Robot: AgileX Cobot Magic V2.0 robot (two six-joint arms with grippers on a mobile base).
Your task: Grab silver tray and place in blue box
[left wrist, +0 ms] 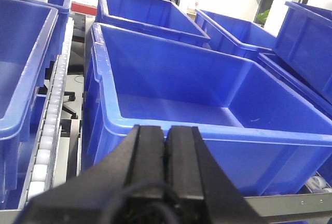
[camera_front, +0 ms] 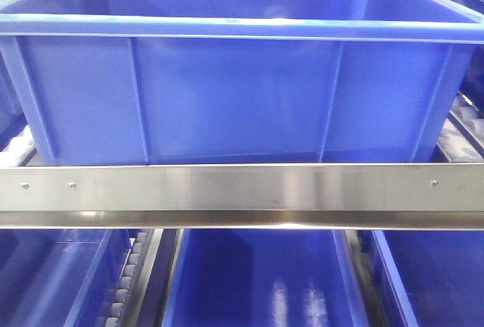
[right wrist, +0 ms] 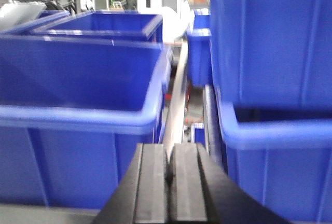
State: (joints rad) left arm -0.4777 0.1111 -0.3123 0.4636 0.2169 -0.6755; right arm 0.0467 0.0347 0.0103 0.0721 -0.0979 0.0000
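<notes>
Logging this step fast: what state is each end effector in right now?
Left end effector: closed, holding nothing.
Right end effector: closed, holding nothing.

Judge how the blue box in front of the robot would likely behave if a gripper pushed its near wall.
The blue box would probably stay stiff: ribs run up its walls and its rim is thick. It looks empty in the left wrist view, so it is likely light for its size. It is wide and unlikely to tip; it might slide back, though what it rests on is hidden behind the steel rail.
</notes>
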